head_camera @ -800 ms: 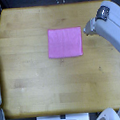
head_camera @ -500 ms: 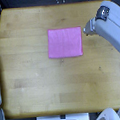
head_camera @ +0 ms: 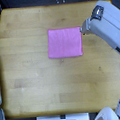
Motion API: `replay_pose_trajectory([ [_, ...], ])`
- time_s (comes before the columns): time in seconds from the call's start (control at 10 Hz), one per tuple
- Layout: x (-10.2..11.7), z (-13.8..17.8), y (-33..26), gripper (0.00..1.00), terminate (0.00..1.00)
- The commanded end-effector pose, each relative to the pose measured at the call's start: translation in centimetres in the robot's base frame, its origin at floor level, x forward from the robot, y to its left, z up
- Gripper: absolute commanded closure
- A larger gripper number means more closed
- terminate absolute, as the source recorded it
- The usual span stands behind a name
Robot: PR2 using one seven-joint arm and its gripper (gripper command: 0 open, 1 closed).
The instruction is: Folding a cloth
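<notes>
The cloth [head_camera: 65, 42] is a plain pink piece with no pattern, close to square, a little wider than tall. It lies flat and spread out in 1 layer, as far as the blur lets one judge. Its edges run nearly parallel to the table's edges, and the side toward the exterior view's right looks slightly uneven. All 4 corners show. No clear fold or crease can be made out.

It sits on the table [head_camera: 32, 82], above the middle and toward the exterior view's right, with bare wood all around it. The table is light wood with darker grain streaks and rounded corners, and it fills most of the view.

The end effector [head_camera: 85, 28] is at the cloth's upper corner on the exterior view's right, touching it or just beside it; which one cannot be told. Whether its jaws are apart or together cannot be told either, since the tip is small and blurred. The grey-white arm [head_camera: 107, 26] runs from there toward the exterior view's right edge.
</notes>
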Motion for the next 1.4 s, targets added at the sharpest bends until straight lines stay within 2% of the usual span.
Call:
replay_pose_trajectory([
  [0.0, 3.1, -6.0, 3.9, 0.00, 0.00],
  [0.8, 2.8, -13.2, 4.4, 0.00, 0.00],
  [1.3, 2.3, -14.5, 3.7, 0.00, 0.00],
])
